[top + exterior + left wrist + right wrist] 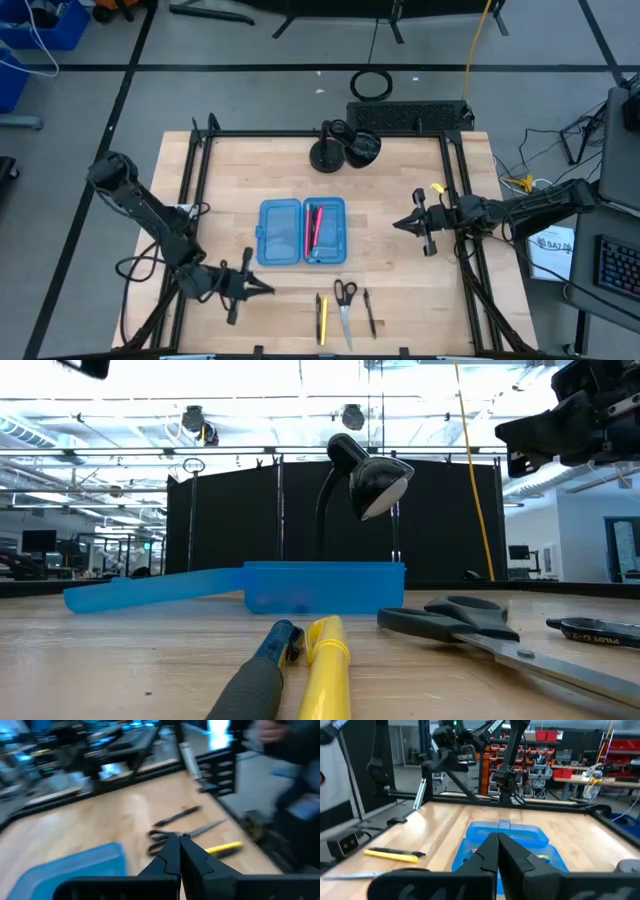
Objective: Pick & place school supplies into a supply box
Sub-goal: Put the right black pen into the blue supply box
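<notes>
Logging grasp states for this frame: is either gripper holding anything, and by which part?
Nothing is held. The left gripper and right gripper are both shut and empty, above the table.

Bright, even light from above; one picture is smeared.

The table (400, 230) is lit evenly from overhead, with only soft, small shadows. In the low view, long ceiling lights glow white and glare behind the dark desk lamp (365, 478). There the yellow pen (327, 675) up close looks fuzzy, and the supply box (322, 587) is sharper. The left wrist view is smeared all over, so the scissors (172, 834) look soft. The right wrist view is clearer.
</notes>
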Controlling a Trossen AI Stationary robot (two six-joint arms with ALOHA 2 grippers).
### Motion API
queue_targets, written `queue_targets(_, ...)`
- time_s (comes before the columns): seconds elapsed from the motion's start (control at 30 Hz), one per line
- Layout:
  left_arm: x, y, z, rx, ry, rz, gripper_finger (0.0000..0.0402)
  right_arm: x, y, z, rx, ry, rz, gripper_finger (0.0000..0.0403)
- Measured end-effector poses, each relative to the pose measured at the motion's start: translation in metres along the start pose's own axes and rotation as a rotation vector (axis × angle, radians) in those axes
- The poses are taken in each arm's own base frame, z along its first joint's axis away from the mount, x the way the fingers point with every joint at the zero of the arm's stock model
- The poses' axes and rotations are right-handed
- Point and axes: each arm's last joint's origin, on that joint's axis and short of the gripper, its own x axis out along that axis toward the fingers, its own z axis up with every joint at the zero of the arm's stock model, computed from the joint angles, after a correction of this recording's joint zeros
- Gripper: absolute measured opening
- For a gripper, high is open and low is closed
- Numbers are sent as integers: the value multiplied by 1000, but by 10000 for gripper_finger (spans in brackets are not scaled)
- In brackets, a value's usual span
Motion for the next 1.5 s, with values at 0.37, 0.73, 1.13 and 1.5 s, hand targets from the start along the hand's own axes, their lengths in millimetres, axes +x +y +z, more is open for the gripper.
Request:
queue_targets(0.37, -17, -2, -48, -44, 86, -19, 1, 1, 0, -8, 71, 84, 0, 0)
queue_targets(0.73, -62, 32, -51, 62, -108, 91, 0, 1, 0, 14, 133, -148, 5, 0)
queue_targets(1.13, -126, 83, -29, 251, -360, -1, 0, 8, 2, 11, 142, -120, 20, 0)
queue_targets(1.5, -135, 120, -45, 252, -378, -13, 0, 24, 3, 19, 40, -134, 18, 0)
